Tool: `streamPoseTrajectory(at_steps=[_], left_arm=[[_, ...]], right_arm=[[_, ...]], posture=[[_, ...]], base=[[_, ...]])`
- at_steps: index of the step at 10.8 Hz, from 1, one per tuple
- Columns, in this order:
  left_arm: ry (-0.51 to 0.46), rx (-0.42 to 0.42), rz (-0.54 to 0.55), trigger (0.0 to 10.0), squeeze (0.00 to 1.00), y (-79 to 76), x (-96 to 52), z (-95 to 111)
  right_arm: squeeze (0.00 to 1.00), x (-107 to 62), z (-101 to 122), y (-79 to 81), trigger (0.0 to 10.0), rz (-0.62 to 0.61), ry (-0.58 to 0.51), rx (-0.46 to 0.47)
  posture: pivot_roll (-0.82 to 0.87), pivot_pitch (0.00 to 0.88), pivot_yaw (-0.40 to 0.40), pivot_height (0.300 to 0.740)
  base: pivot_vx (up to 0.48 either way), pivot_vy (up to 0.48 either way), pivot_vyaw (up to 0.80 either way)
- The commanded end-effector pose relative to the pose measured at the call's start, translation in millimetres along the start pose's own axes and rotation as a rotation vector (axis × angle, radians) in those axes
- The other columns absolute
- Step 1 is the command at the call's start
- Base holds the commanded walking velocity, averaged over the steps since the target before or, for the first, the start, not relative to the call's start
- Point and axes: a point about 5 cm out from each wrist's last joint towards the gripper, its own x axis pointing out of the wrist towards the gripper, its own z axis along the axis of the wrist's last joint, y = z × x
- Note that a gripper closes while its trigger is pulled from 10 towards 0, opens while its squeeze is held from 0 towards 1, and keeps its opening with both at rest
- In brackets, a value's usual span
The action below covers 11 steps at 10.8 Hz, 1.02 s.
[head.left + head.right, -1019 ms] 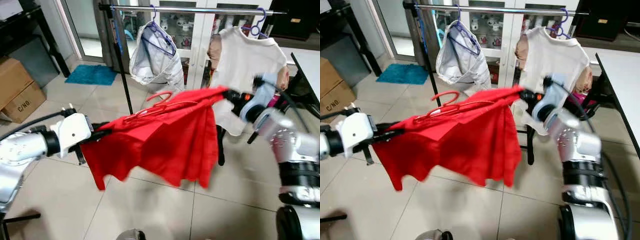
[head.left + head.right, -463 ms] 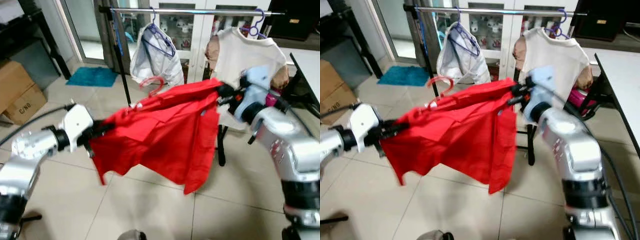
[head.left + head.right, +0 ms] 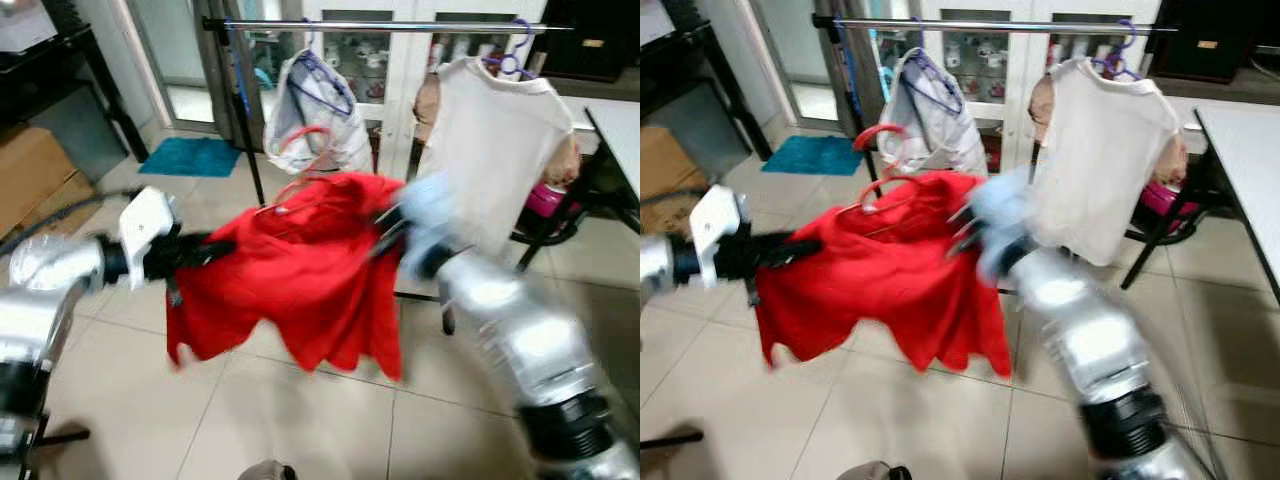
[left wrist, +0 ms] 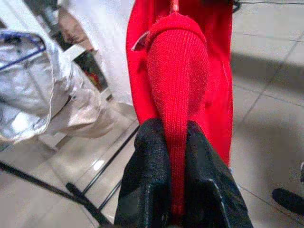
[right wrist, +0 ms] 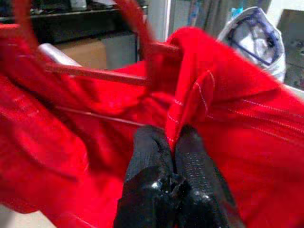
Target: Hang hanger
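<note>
A red shirt [image 3: 300, 270] on a red hanger hangs bunched between my two grippers, in front of the clothes rail [image 3: 400, 25]. The hanger's hook [image 3: 875, 135] sticks up above the collar, below the rail. My left gripper [image 3: 205, 250] is shut on the shirt's left shoulder, and the left wrist view shows its fingers [image 4: 152, 156] pinching a red fold. My right gripper [image 3: 385, 235], blurred by motion, is shut on the right shoulder, where its fingers [image 5: 194, 161] clamp a seam of red cloth beside the hanger's bar [image 5: 95, 73].
On the rail hang a pale garment [image 3: 315, 115] and a white T-shirt [image 3: 490, 150], both on purple hangers. The rack's dark upright [image 3: 235, 110] stands at the left. A blue mat [image 3: 190, 155] and a cardboard box [image 3: 35, 175] lie at the left, and a table edge [image 3: 615, 120] is at the right.
My right arm has swung left and nearer the left gripper, bunching the shirt. The hanger's hook has risen closer to the rail. The left gripper keeps its hold.
</note>
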Motion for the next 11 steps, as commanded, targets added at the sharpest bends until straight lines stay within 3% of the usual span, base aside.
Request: streamPoseTrajectory(at_steps=[1, 3, 6, 8, 9, 10, 11], left_arm=[[0.031, 0.016, -0.025, 0.0, 0.0, 3.8, -2.3, 2], [0.139, 0.024, -0.025, 0.0, 0.0, 9.6, -4.3, -9], [0.096, 0.035, 0.04, 0.0, 0.0, 23.4, 0.9, -2], [-0.042, 0.011, 0.03, 0.0, 0.0, 27.5, 10.4, 15], [-0.067, 0.009, 0.023, 0.0, 0.0, 28.2, 12.4, 19], [-0.077, 0.013, 0.01, 0.0, 0.0, 28.5, 14.5, 22], [-0.099, -0.006, -0.027, 0.0, 0.0, 26.0, 15.8, 25]], right_arm=[[0.0, -1.4, 14, 5.3, 0.0, 0.013, -0.072, -0.04], [0.0, -1.6, 25, 5.7, 0.0, 0.011, -0.133, -0.052], [0.0, -3.8, 33, 14.5, 0.0, 0.077, -0.188, -0.087], [0.0, -1.3, 14, 27.7, 0.0, 0.178, -0.089, -0.15], [0.0, 0.0, 11, 29.3, 0.8, 0.191, -0.076, -0.161], [0.0, 2.2, 11, 33.9, 10.0, 0.224, -0.076, -0.164], [0.0, 4.6, 9, 37.2, 10.0, 0.255, -0.068, -0.182]], posture=[[-0.08, 0.0, 0.124, 0.74], [-0.08, 0.0, 0.133, 0.74], [-0.08, 0.0, 0.143, 0.74], [-0.08, 0.0, 0.14, 0.74], [-0.08, 0.0, 0.139, 0.74], [-0.08, 0.0, 0.136, 0.74], [-0.08, 0.0, 0.135, 0.74]], base=[[0.0, 0.0, 0.0], [0.0, 0.0, 0.0], [0.0, 0.0, 0.0], [0.0, 0.0, 0.0], [0.0, 0.0, 0.0], [0.0, 0.0, 0.0], [0.0, 0.0, 0.0]])
